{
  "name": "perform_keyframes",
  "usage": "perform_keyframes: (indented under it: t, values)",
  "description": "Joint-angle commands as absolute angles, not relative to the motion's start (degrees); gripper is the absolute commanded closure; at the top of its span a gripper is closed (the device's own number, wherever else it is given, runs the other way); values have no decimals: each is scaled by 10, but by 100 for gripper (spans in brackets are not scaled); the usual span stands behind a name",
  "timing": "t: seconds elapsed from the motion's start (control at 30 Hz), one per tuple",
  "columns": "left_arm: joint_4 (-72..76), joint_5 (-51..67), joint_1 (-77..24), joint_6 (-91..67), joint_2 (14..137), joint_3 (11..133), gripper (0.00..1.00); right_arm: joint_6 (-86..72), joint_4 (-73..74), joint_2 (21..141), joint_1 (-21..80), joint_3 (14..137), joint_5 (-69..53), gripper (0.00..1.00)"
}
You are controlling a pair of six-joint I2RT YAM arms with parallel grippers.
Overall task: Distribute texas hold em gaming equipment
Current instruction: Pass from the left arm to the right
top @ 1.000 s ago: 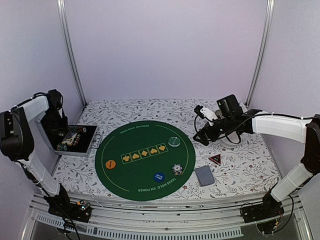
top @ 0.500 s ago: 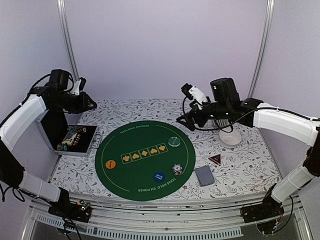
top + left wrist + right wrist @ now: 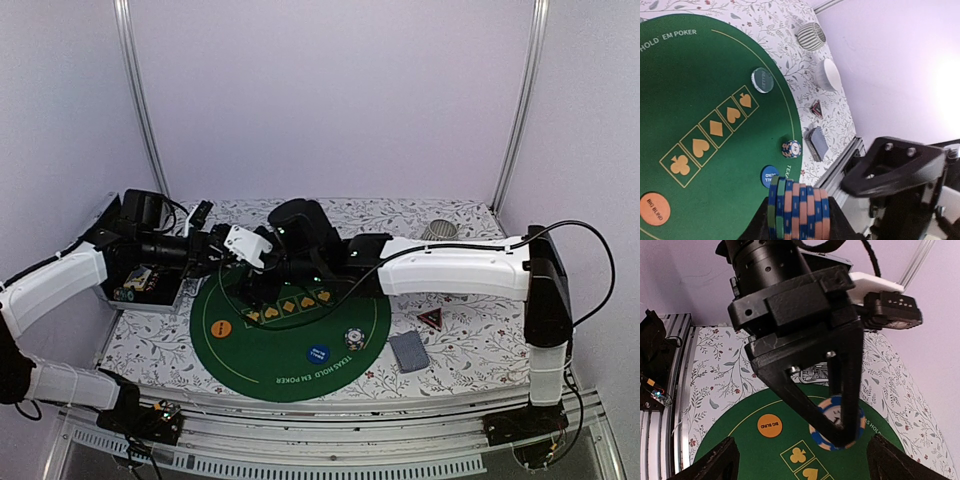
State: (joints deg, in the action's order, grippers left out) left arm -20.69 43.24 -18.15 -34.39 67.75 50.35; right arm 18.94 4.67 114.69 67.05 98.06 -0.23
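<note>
The left gripper [image 3: 840,432] is pinching a thick stack of poker chips [image 3: 799,207], blue, green and orange edges striped side by side, jaws pressed tight on both faces of the stack. It is holding that stack in the air above the left part of the round green poker mat [image 3: 290,375].

The right arm is stretching all the way across from the right, and the right gripper [image 3: 804,450] is facing the left one head-on. Its claw is spread wide, with nothing gripped between the fingers. In its wrist view the held chips are hanging between and beyond its two fingers.

On the mat, the orange big blind button [image 3: 222,328] is sitting on the left side. The blue button [image 3: 318,353] is lying near the front edge. A short stack of striped chips [image 3: 352,338] is resting just to its right. The clear disc [image 3: 762,80] is lying past the spade end of the row of suit symbols.

Off the mat, on the flowered cloth, the deck of grey-blue-backed cards [image 3: 408,350] is waiting at front right. The red-black triangle marker [image 3: 430,318] is just behind it. The white bowl [image 3: 829,75] and the ribbed grey cup [image 3: 811,36] are standing farther back. An open case [image 3: 165,285] is sitting just left of the mat.
</note>
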Motion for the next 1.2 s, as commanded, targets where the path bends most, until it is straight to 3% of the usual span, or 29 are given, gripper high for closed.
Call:
perform_keyframes:
  t: [0.0,0.2,0.4,0.57,0.8,1.03,1.17]
  values:
    - [-128,491,-188,-377,649,483,100,196,37,1198,678,1042,46,12]
    - [-121,498,-187,-378,646,464,100,203,38,1228,680,1069,91,29]
    - [-129,499,-187,-365,645,474,100,243,42,1243,680,1072,102,31]
    - [-141,506,-188,-352,651,479,100,272,42,1245,672,1073,70,48]
    - [-151,505,-188,-343,665,476,100,317,46,1244,672,1077,73,42]
    - [-158,506,-187,-336,669,475,100,334,46,1240,672,1076,60,48]
    - [-162,507,-188,-332,672,472,100,337,48,1239,672,1075,56,57]
